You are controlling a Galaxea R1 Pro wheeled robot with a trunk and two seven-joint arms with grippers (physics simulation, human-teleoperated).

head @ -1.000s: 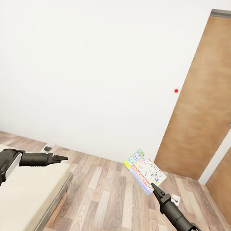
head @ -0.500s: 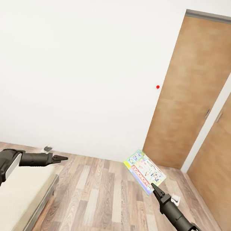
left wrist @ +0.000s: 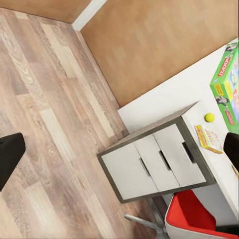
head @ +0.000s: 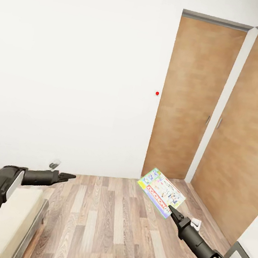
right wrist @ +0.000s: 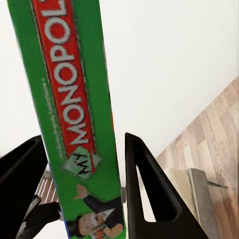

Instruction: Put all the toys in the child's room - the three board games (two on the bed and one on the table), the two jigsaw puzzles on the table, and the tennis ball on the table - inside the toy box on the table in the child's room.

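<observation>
Carrying the board game (head: 161, 192) pinched edge-on in our right gripper (head: 169, 210), we judge the tabletop (left wrist: 196, 89) lies rightward; our left gripper (head: 70, 176) hangs empty, jaws wide open.

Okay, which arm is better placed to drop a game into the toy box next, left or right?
The right, probably. The right hand is shut on the Monopoly board game, held above the wood floor. The left hand holds nothing. The toy box is not in sight yet.
</observation>
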